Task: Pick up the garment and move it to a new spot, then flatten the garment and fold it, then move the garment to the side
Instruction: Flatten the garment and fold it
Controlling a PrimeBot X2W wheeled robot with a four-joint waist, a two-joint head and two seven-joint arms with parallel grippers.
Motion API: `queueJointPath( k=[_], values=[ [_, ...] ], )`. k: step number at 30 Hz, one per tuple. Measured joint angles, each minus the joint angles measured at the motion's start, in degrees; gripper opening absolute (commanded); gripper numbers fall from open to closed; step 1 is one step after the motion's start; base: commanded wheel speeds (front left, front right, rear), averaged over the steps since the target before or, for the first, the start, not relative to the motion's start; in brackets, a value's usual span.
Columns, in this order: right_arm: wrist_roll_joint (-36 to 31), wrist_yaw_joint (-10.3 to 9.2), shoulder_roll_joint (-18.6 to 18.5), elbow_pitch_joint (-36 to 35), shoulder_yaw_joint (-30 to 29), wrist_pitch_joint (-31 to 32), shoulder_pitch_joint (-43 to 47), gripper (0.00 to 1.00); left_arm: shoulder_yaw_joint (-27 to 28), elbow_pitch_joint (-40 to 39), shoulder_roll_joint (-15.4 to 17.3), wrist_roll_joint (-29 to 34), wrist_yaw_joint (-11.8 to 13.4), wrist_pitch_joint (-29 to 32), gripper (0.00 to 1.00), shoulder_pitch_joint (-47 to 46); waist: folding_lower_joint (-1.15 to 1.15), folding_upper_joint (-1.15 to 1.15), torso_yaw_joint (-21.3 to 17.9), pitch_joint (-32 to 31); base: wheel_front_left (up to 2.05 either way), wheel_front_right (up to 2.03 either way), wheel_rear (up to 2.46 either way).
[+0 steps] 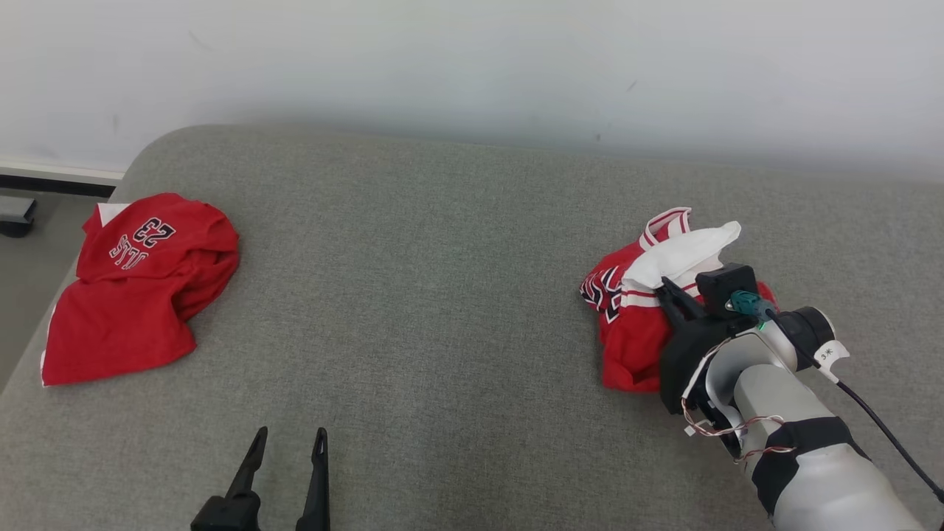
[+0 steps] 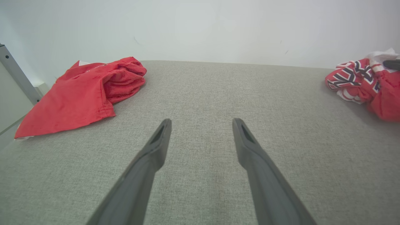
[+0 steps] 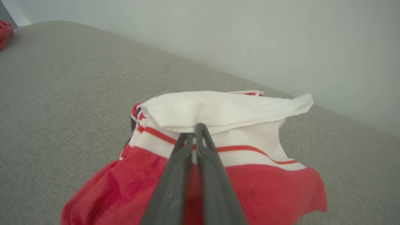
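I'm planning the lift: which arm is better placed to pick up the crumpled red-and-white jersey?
Right. The right pincer is shut on white fabric of the red-and-white jersey, while the left pincer hangs open over the grey cushion, well apart from it.

Red jersey (image 1: 140, 295), left end of grey cushion (image 1: 442, 295): "23" and "ULLS", upside down. White tag (image 1: 830, 353) on right forearm (image 1: 811, 457): "3". Print on crumpled garment (image 1: 627, 346): illegible.

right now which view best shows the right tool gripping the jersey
Right wrist view: the right tool is shut on the jersey at its white fold, seen close. In the head view the arm hides part; the left wrist view catches its edge.
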Motion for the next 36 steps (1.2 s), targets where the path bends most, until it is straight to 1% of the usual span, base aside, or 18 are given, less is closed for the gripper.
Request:
queueJointPath(
  k=[5,10,13,15,17,20,21,24,26,29,31,32,36],
  values=[
    [1.4,0.0,0.0,0.7,0.9,-5.4,-1.6,0.0,0.8,0.7,-0.4,0.3,-0.5,0.0,1.0,0.0,-0.01,0.0,-0.1,-0.9,0.0,0.0,0.0],
    [2.3,0.0,0.4,-0.9,1.1,-7.8,-2.3,0.0,2.0,0.7,-0.4,0.5,-0.6,0.0,1.0,0.5,-0.01,0.0,-1.0,-2.0,0.0,0.0,0.0],
    [2.3,0.0,0.1,-4.5,0.5,-8.3,-1.7,0.0,2.7,0.5,-0.4,0.8,-0.6,0.0,1.0,1.3,-0.01,0.0,-2.0,-2.5,0.0,0.0,0.0],
    [1.8,0.0,-0.4,-9.9,-0.6,-8.3,0.4,0.0,3.0,0.3,-0.5,0.9,-0.8,0.0,1.0,1.6,-0.01,0.0,-2.9,-2.8,0.0,0.0,0.0],
    [1.0,0.0,-1.1,-16.0,-1.9,-8.4,3.6,0.0,3.5,0.0,-0.5,0.9,-0.8,0.0,1.0,1.8,-0.01,0.0,-3.9,-3.0,0.0,0.0,0.0],
    [-0.2,0.0,-1.8,-24.8,-4.6,-8.5,10.9,0.0,3.9,-0.1,-0.7,1.4,-1.0,0.0,1.0,2.4,-0.01,0.0,-5.7,-3.2,0.0,0.0,0.0],
    [-0.2,0.0,-1.8,-24.8,-4.6,-8.5,10.9,0.0,3.9,-0.1,-0.7,1.4,-1.0,0.0,1.0,2.4,-0.01,0.0,-5.7,-3.2,0.0,0.0,0.0],
    [-1.0,0.0,-2.0,-33.5,-8.2,-8.5,18.7,0.0,4.1,-0.3,-1.0,1.7,-1.1,0.0,1.0,2.5,-0.01,0.0,-7.5,-3.3,0.0,0.0,0.0],
    [-2.0,0.0,-1.6,-38.7,-10.9,-8.5,24.0,0.0,4.3,-0.5,-1.2,1.8,-1.1,0.0,1.0,2.4,-0.01,0.0,-8.7,-3.2,0.0,0.0,0.0],
    [-3.0,0.0,0.1,-44.9,-15.1,-8.5,31.7,0.0,4.3,-0.5,-1.5,2.0,-1.6,0.0,1.0,2.3,-0.02,0.0,-10.4,-3.0,0.0,0.0,0.0],
    [-3.6,0.0,1.6,-47.8,-17.3,-8.5,36.1,0.0,4.4,-0.5,-1.8,2.2,-1.7,0.0,1.0,2.1,-0.01,-0.01,-11.4,-2.8,0.0,0.0,0.0],
    [-3.9,0.0,2.3,-48.1,-18.4,-8.5,38.0,0.0,4.3,-0.5,-1.9,2.3,-1.9,0.0,1.0,1.8,-0.02,-0.01,-11.9,-2.7,0.0,0.0,0.0],
    [-4.2,0.0,4.1,-47.0,-21.5,-7.5,44.0,0.0,4.2,-0.2,-2.5,2.5,-2.2,0.0,1.0,1.1,-0.01,0.0,-13.1,-2.1,0.0,0.0,0.0]
  ],
)
